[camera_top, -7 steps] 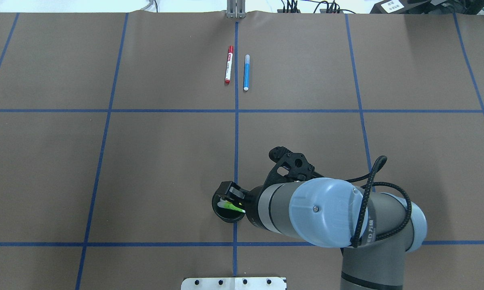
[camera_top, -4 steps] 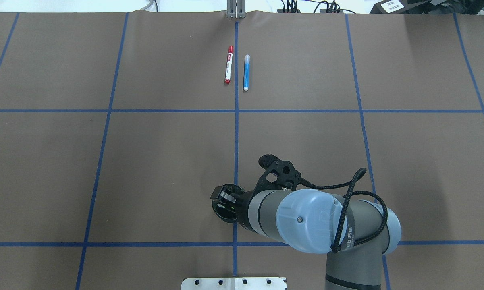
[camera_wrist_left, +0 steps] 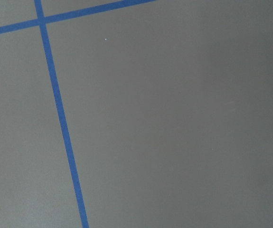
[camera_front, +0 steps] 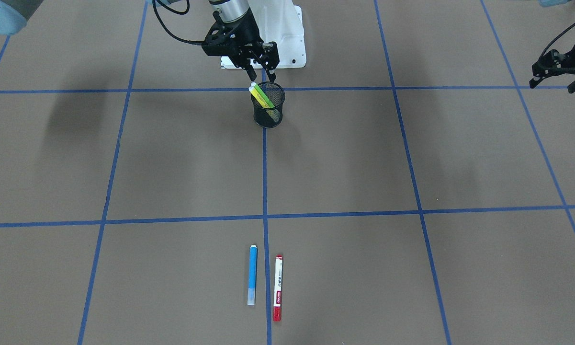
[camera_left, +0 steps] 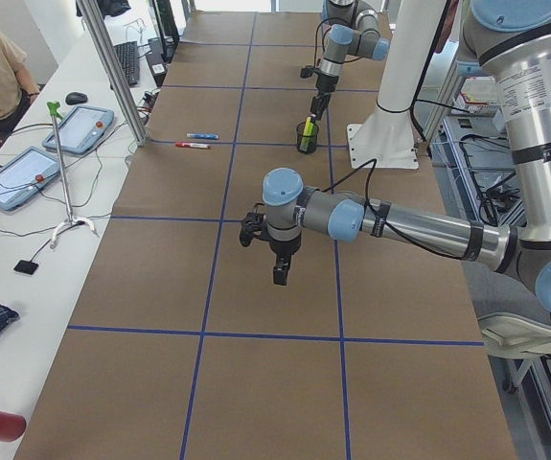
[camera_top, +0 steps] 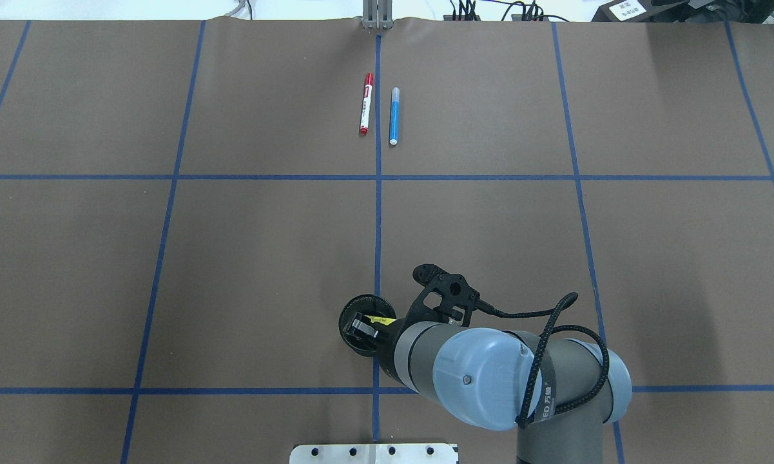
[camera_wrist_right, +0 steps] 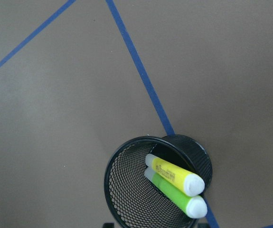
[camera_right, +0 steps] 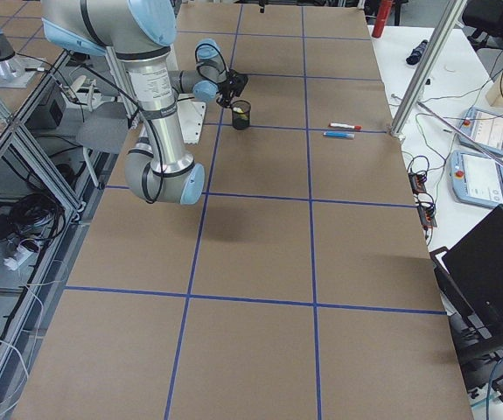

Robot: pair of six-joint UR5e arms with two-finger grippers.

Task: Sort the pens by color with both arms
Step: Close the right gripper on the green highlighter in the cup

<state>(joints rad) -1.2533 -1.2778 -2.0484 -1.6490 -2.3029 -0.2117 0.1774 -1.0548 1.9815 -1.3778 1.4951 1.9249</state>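
Near the front view's top centre, the right gripper (camera_front: 262,75) hangs spread and empty straight above the cup (camera_front: 268,117) holding the yellow highlighter (camera_wrist_right: 172,174) and green highlighter (camera_wrist_right: 172,194); the left gripper (camera_front: 550,85), state unclear, sits far right.

Silver-grey tubular arm (camera_top: 557,432) w/ lt-blue joint caps (camera_top: 483,377), braided blk cable (camera_top: 528,314), blk claw (camera_front: 262,76).

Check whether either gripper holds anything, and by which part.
Nothing is held. The right gripper hangs open above the mesh cup with the yellow highlighter and green highlighter; the left gripper is open, empty.
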